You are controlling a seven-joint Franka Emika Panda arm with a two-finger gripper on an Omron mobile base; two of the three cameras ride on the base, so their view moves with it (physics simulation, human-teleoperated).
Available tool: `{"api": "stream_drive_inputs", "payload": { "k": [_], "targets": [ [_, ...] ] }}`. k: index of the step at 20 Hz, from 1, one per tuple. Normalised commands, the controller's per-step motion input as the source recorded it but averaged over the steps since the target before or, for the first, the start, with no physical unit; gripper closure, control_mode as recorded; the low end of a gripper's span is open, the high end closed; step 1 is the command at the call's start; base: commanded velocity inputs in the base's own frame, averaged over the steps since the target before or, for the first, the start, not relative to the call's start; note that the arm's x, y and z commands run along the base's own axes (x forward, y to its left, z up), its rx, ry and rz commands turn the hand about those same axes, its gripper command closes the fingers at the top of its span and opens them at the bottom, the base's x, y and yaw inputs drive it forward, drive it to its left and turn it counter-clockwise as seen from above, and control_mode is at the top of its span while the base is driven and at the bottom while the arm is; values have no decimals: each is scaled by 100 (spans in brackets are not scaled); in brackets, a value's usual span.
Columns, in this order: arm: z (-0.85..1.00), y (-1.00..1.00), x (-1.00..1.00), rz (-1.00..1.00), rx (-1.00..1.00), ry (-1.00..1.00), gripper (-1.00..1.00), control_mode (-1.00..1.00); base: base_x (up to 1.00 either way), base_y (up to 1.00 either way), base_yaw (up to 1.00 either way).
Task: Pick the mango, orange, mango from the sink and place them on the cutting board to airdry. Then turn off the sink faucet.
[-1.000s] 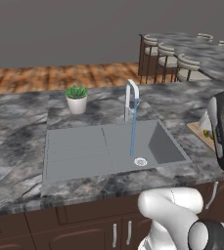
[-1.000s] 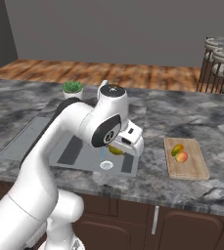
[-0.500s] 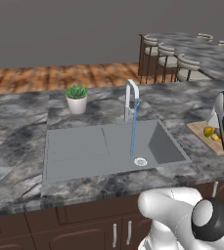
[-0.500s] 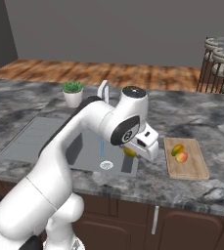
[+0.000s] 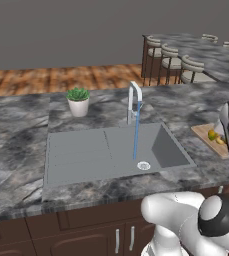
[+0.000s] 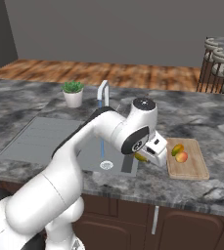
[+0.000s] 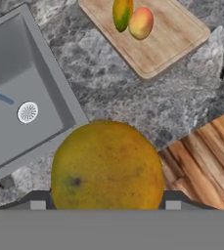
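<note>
My gripper (image 7: 106,207) is clamped on a large olive-yellow oval mango (image 7: 107,166), held above the speckled grey stone counter (image 7: 147,105), between the wide grey recessed sink (image 7: 15,73) and the light tan wooden cutting board (image 7: 169,36). On that board I see a green-and-orange mango (image 7: 122,13) touching a small orange-red fruit (image 7: 141,22). A thin blue stream runs from the slim silver gooseneck faucet (image 5: 133,102) towards the round white drain (image 5: 143,165).
</note>
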Motion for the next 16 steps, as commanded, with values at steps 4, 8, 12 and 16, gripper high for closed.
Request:
{"api": "stream_drive_inputs", "payload": {
  "k": [4,8,12,16],
  "targets": [
    [-24,-34,26,-3,-4,-5,100,-100,0,0,0],
    [-1,-21,31,0,-1,0,100,-100,0,0,0],
    [-5,-27,31,0,0,0,100,-100,0,0,0],
    [-6,-33,35,0,0,0,100,-100,0,0,0]
  ]
}}
